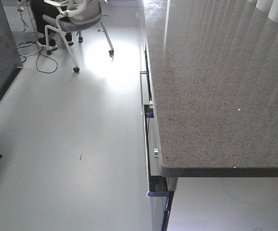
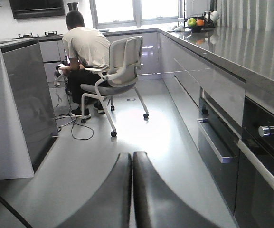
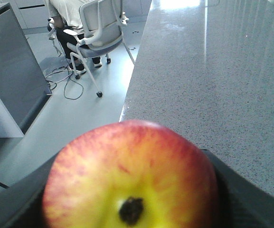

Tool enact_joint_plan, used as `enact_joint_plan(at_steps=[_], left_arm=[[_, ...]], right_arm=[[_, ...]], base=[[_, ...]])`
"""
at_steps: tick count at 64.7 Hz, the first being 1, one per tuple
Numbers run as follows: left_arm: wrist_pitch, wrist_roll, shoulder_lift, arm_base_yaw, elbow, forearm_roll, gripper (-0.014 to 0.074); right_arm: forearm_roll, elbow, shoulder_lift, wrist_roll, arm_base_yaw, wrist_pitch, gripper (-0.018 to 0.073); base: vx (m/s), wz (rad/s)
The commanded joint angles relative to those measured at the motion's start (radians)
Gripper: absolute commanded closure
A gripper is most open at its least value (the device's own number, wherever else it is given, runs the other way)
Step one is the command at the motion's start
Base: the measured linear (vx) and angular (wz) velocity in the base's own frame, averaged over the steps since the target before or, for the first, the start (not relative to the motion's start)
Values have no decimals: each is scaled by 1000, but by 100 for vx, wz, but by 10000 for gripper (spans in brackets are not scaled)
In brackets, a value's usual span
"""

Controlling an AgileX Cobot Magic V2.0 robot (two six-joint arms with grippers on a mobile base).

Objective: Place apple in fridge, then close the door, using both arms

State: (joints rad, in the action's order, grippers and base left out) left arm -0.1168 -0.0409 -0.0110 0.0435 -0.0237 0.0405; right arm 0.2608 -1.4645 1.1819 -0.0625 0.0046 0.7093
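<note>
1. The right claw point(image 3: 127, 206) grasps the apple point(image 3: 132, 180) between its dark fingers, beside the grey tabletop point(image 3: 212, 71). The left claw point(image 2: 132, 161) is clenched on nothing, a little higher than the tabletop.
2. The apple is round and smooth, so we judge a jolt on the way to the fridge could roll it out of the grip.
3. Turning away, the arm could clip the tabletop's edge.
4. A dark grey panel point(image 3: 13, 71) at the left may be the fridge; we cannot tell.
5. The apple is streaked red above and yellow around its dark dimple, which faces the camera.
</note>
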Motion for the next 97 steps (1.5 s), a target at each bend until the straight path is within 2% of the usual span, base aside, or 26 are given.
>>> enact_joint_plan(at_steps=[1, 48, 97], left_arm=[[75, 3, -15, -3, 17, 9, 603], [75, 3, -15, -3, 17, 9, 603], [75, 3, -15, -3, 17, 9, 603]], right_arm=[[12, -36, -21, -8, -4, -83, 500], [12, -36, -21, -8, -4, -83, 500], [12, -36, -21, -8, -4, -83, 500]], base=[[0, 0], [-1, 3], [-5, 26]])
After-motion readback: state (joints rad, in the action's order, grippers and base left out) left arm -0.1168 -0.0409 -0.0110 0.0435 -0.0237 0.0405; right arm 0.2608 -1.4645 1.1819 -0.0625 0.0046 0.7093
